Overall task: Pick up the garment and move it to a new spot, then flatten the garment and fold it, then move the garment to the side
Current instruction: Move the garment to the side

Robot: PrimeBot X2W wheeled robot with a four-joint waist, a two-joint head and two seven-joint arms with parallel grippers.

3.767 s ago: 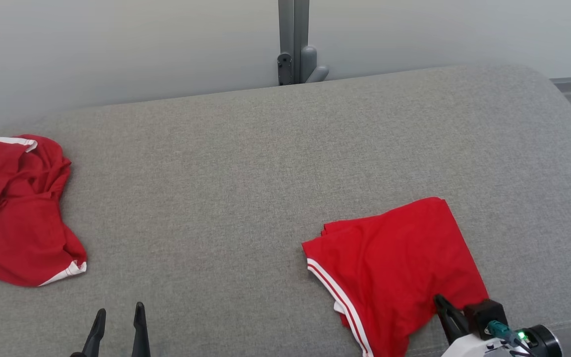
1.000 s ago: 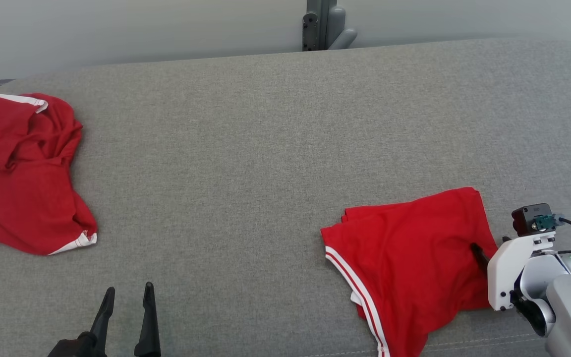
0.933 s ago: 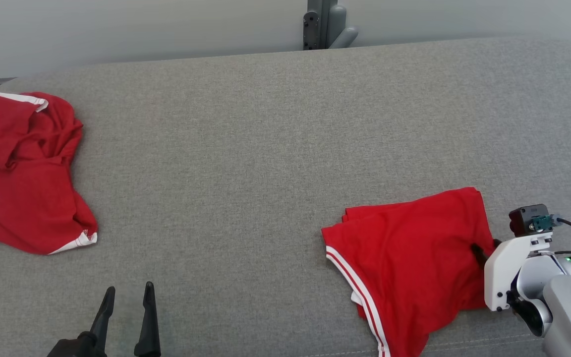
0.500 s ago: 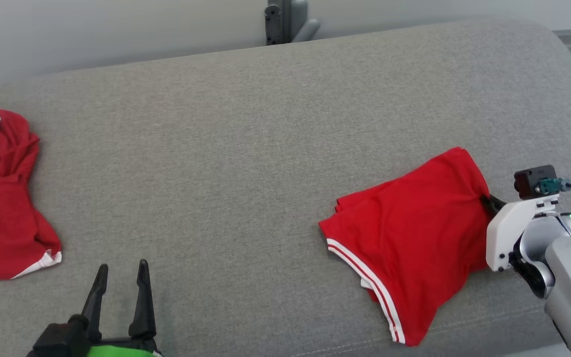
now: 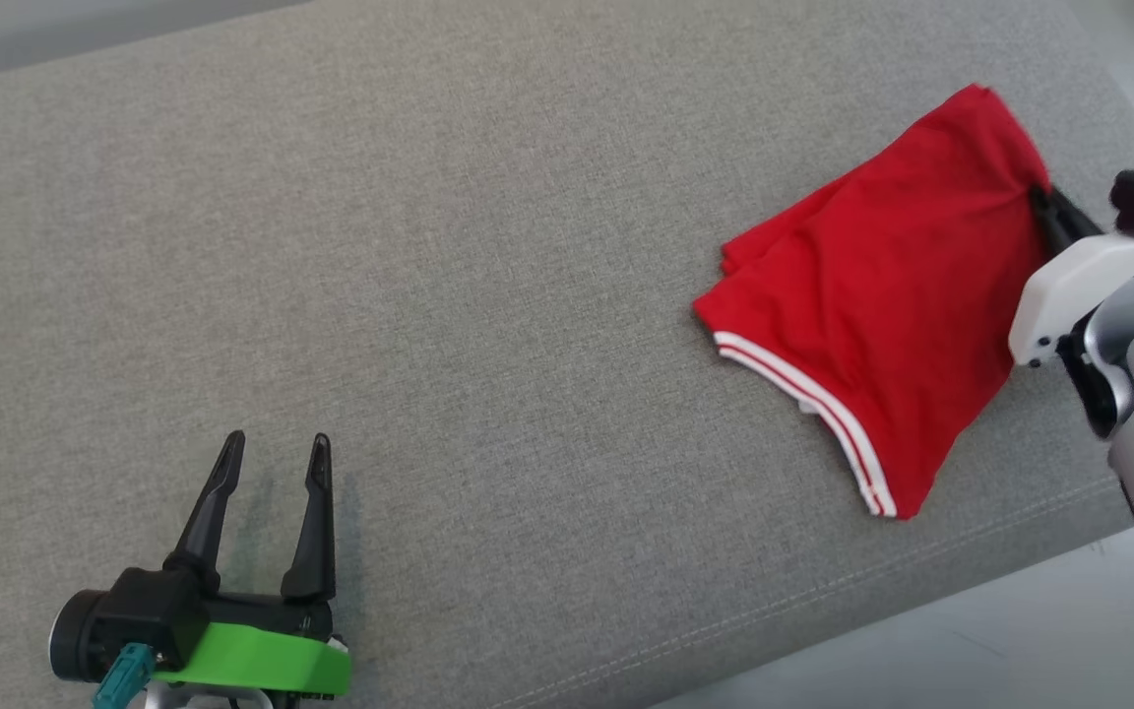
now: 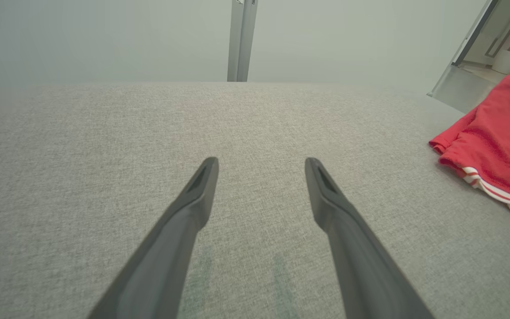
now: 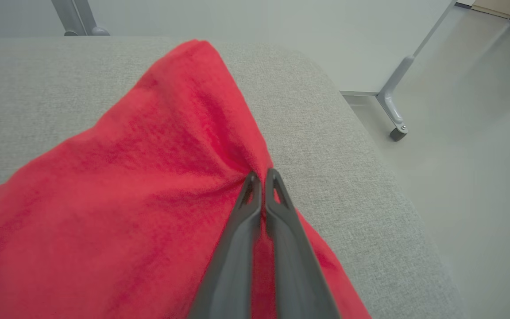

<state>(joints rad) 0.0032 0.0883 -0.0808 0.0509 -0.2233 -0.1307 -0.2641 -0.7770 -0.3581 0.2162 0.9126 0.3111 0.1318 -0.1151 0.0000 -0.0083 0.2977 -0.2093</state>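
Finds the garment, red with white striping at one hem, folded into a compact layered stack. Places it toward the right end of the grey padded surface, close to the front and right edges. Records the right gripper with jaws pinched tight on the stack's right-hand fold, cloth puckering toward the tips and riding up there; cannot confirm any lift beyond that fold. Records the left gripper with jaws spread wide, holding nothing, low over bare padding and well apart from the garment. Judges the pick-up, flattening and folding complete, on the evidence of the tidy stacked edges. Judges the last step, shifting the garment to the side, in hand and apparently near its end. Lists as outstanding: settling the stack flat, opening the right jaws, and drawing clear without dragging the top layer.
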